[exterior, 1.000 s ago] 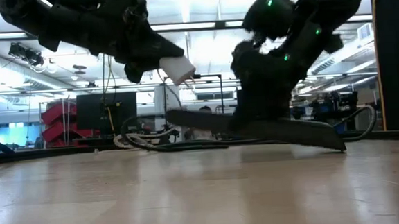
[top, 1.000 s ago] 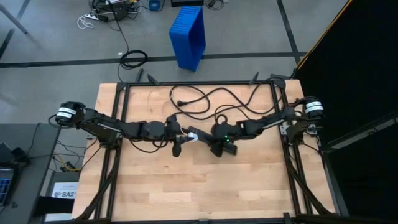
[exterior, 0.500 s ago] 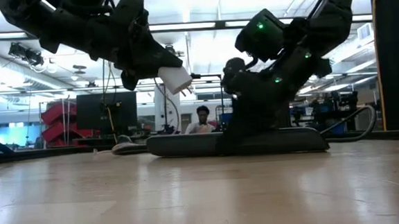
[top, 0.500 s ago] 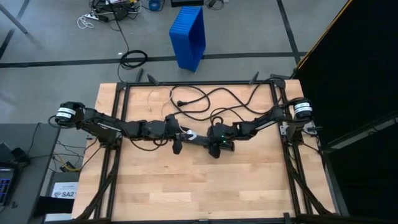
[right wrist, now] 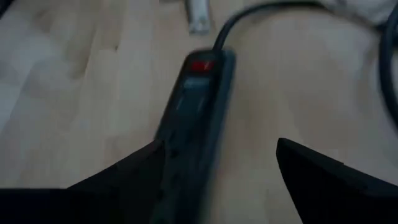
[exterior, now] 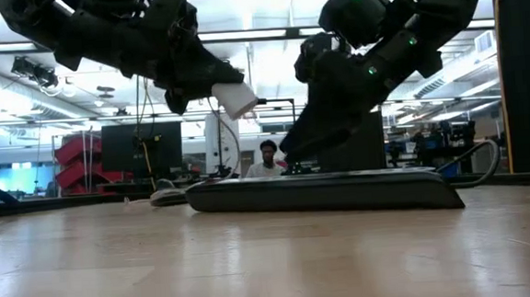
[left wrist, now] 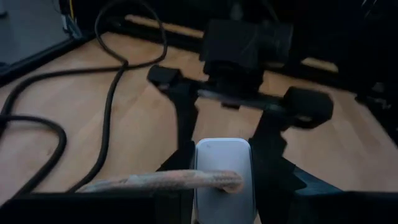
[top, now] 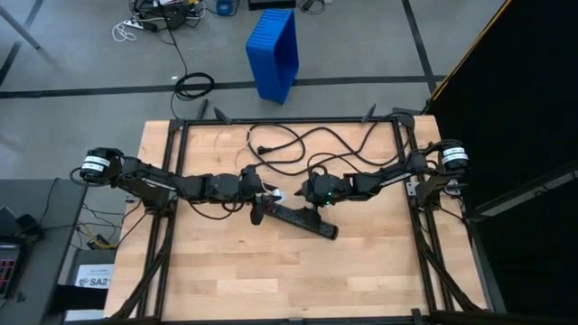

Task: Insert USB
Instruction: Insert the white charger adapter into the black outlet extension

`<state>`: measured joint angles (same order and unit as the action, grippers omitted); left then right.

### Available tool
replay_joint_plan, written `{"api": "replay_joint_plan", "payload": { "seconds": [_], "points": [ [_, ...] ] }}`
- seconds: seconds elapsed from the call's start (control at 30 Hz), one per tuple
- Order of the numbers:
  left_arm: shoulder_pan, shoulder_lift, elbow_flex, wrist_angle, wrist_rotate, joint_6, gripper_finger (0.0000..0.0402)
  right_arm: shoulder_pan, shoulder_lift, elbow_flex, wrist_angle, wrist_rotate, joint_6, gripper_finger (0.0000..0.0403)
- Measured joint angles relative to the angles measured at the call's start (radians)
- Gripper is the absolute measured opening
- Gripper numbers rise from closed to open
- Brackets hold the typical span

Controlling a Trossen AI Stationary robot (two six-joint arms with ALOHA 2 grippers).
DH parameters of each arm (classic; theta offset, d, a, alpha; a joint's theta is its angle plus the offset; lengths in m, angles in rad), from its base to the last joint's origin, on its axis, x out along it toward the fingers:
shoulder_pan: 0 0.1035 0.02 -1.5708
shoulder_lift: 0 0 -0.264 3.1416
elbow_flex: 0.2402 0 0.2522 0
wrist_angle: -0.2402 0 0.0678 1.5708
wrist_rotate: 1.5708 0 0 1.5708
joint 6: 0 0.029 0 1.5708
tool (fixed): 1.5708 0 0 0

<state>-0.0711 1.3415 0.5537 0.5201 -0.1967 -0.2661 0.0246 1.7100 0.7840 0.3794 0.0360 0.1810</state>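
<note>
The wooden table (top: 271, 271) was spanned by both arms, which met near its middle. A black power strip (top: 302, 220) lay flat on the boards, slanting away from the grippers, with a red switch (right wrist: 200, 65) at its cord end. The right gripper (top: 312, 191) was raised just above the strip, fingers spread, nothing between them. The left gripper (top: 266, 196) was pinched on the white plug (exterior: 236, 99) of the USB (left wrist: 168, 181), held in the air above the strip's near end.
</note>
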Motion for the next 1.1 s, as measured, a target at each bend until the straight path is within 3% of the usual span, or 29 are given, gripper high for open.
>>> {"api": "replay_joint_plan", "payload": {
  "seconds": [0.23, 0.5, 0.8, 1.1],
  "points": [
    [-0.001, 0.000, 0.000, 0.000, 0.022, -0.019, 0.0098, -0.011, 0.000, 0.001, 0.146, -0.007, -0.033, 0.0238],
    [-0.001, 0.000, 0.000, 0.000, 0.033, -0.041, 0.0098, -0.022, 0.005, 0.001, 0.281, -0.140, -0.008, 0.0210],
    [-0.002, 0.000, 0.000, 0.044, 0.054, -0.050, 0.0098, -0.021, 0.005, 0.001, 0.291, -0.143, -0.001, 0.0185],
    [-0.004, 0.055, 0.000, 0.136, 0.122, -0.018, 0.0098, -0.023, 0.005, 0.001, 0.326, -0.203, -0.031, 0.0111]
  ]
}}
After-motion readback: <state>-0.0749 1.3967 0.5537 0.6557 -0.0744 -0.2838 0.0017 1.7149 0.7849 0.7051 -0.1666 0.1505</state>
